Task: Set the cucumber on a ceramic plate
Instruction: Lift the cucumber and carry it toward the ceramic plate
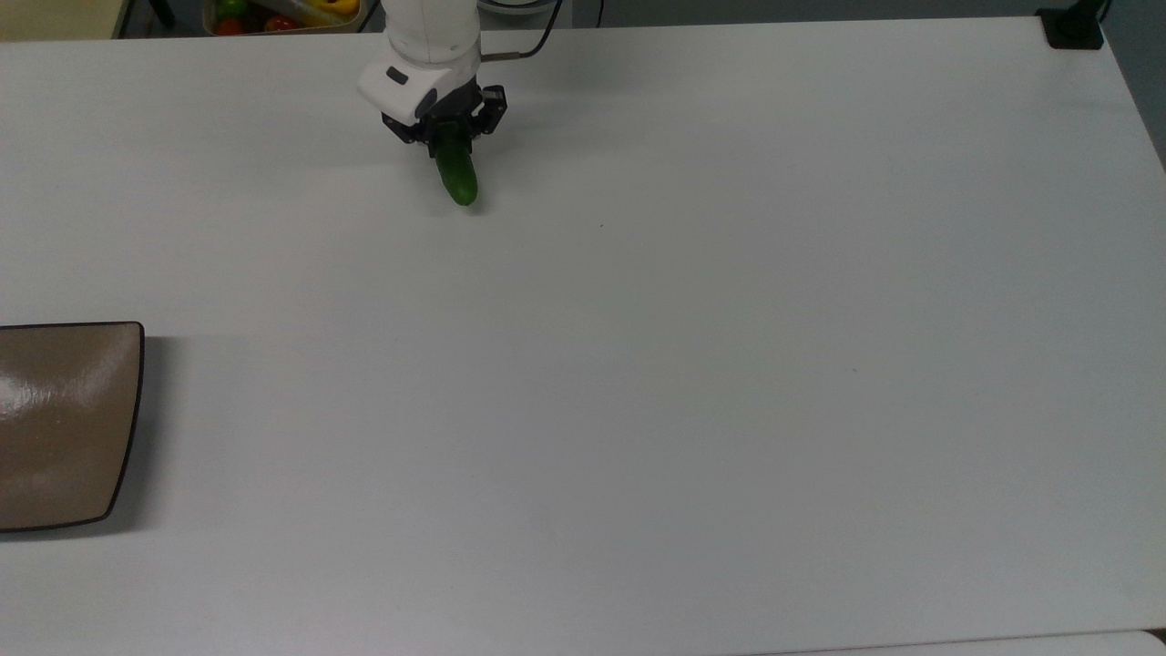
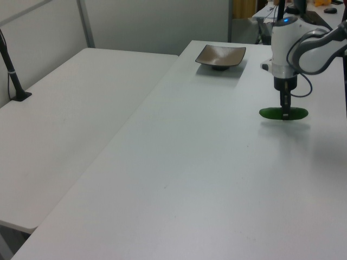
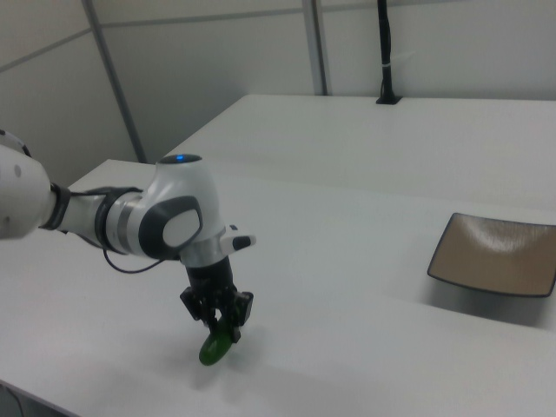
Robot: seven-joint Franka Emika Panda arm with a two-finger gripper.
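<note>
bright even overhead light, soft shadows, glare on the plate, slightly hazy

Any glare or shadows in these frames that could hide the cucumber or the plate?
Top view: a pale glare patch on the ceramic plate, which the frame's left edge crops. Left view: a faint shadow on the table under the cucumber. Right view: the gripper overlaps part of the cucumber; the plate's far inner wall looks brighter.
</note>
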